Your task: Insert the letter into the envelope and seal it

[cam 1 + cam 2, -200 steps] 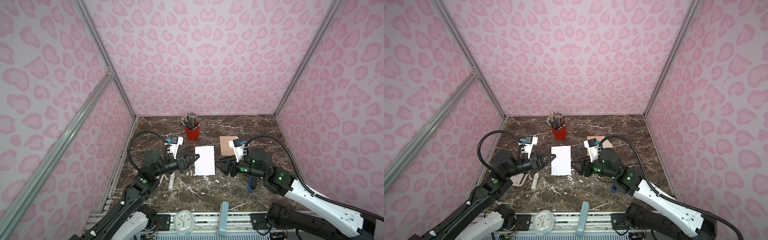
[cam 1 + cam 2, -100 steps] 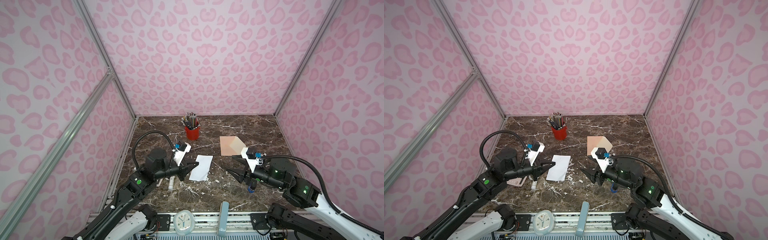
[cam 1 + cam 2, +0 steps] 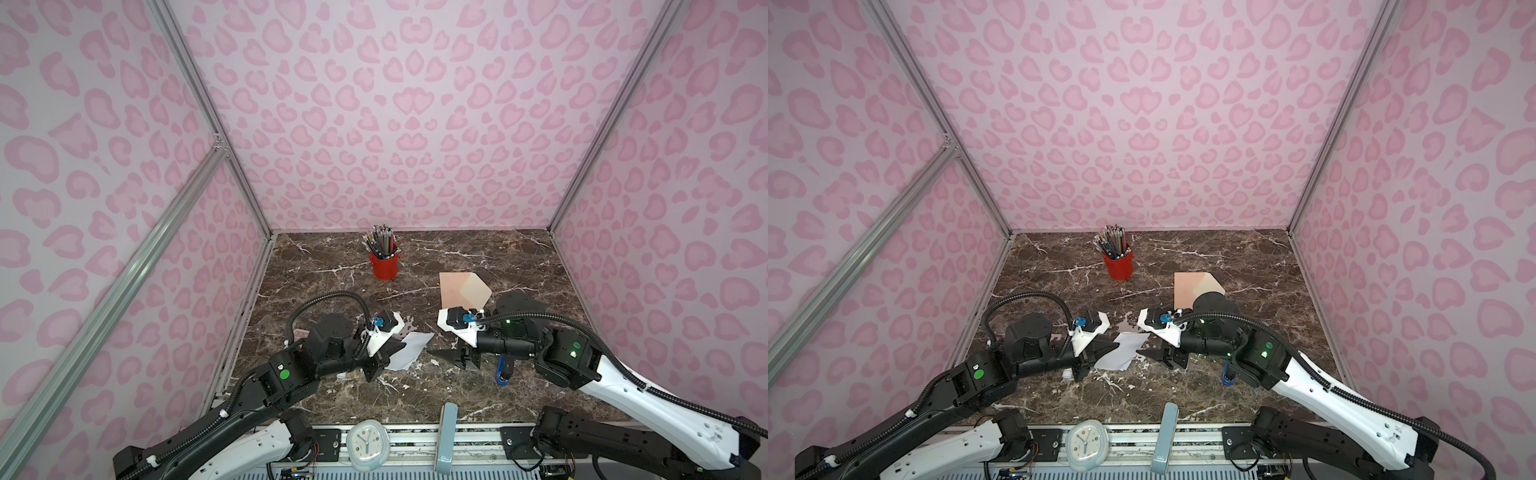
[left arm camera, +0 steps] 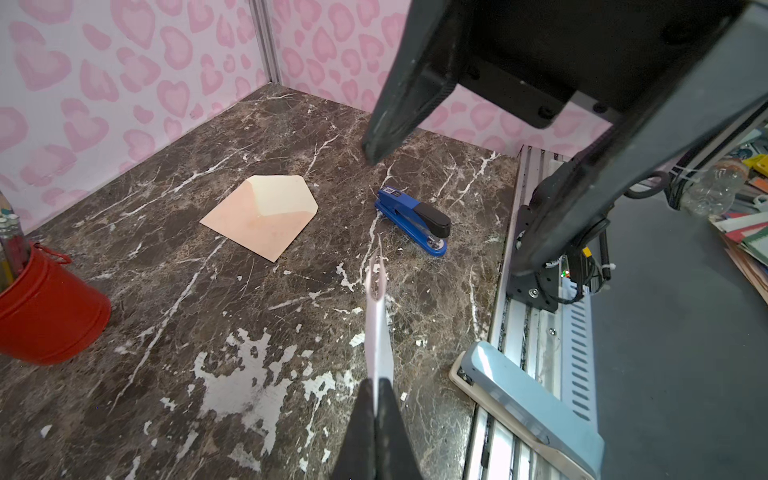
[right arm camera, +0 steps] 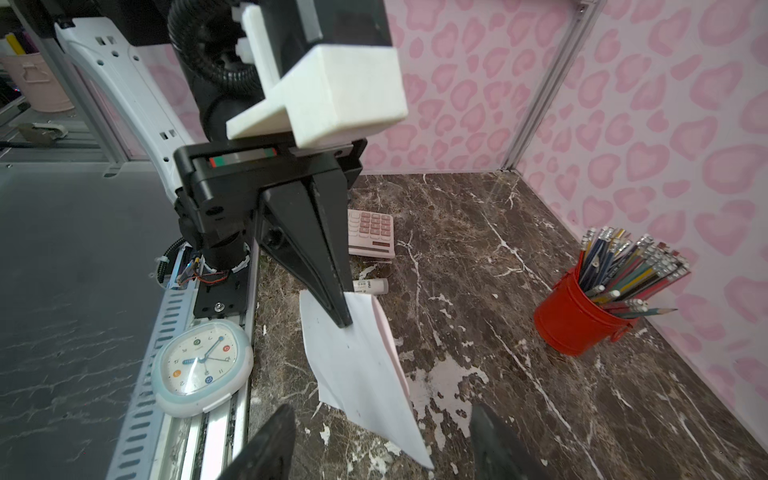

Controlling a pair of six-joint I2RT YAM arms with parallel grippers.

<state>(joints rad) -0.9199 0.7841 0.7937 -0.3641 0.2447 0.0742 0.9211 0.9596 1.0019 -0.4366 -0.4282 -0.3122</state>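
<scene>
In both top views the left gripper (image 3: 388, 353), jaws clamped on one edge, holds the thin white paper letter (image 3: 411, 352) over the brown marble counter (image 3: 332, 266). The right gripper (image 3: 451, 358) faces it, jaws apart and empty. Left wrist view — the flat peach-pink envelope (image 4: 257, 224) lies well apart, cream flap open. Right wrist view — the light, limp sheet droops and likely needs a second hold near its free corner.

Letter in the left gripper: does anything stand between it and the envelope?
Nothing lies on the table between the letter and the envelope. The open right gripper hangs close beside that path; the blue stapler lies clear of it.
</scene>
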